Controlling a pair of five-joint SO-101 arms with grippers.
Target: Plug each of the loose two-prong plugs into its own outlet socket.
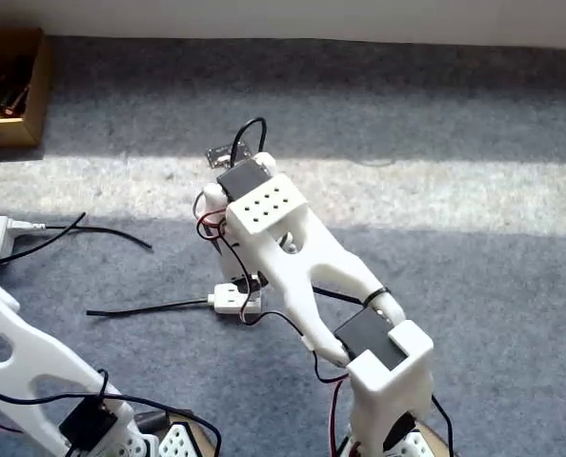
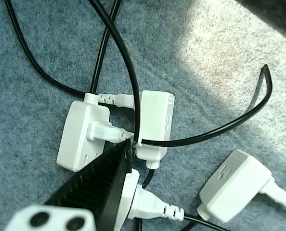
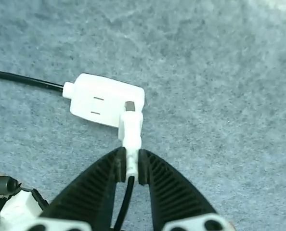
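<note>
Right wrist view: the right gripper [image 3: 130,159] is clamped shut on a white two-prong plug [image 3: 132,127]. The plug's metal prong tip rests against the end of a white rectangular socket block [image 3: 102,98], just beside the block's two slots and not in them. A thin black cable [image 3: 22,79] leaves the block's other end. Seen from the high view, the block sits mid-scene on the blue-grey carpeted surface [image 1: 474,286], under the outstretched right arm [image 1: 302,257], with its cable trailing left. Carpet runs on to the right and to the far side, crossed by a sunlit band. Left wrist view: the left gripper [image 2: 116,163] hangs over a tangle of white socket blocks and plugs [image 2: 85,132] laced with black cables, and a second white socket block [image 2: 234,185] lies a little apart. Whether this gripper is open or closed cannot be told. At the far left edge, a brown open box [image 1: 37,95] holds dark and red items too small to tell.
</note>
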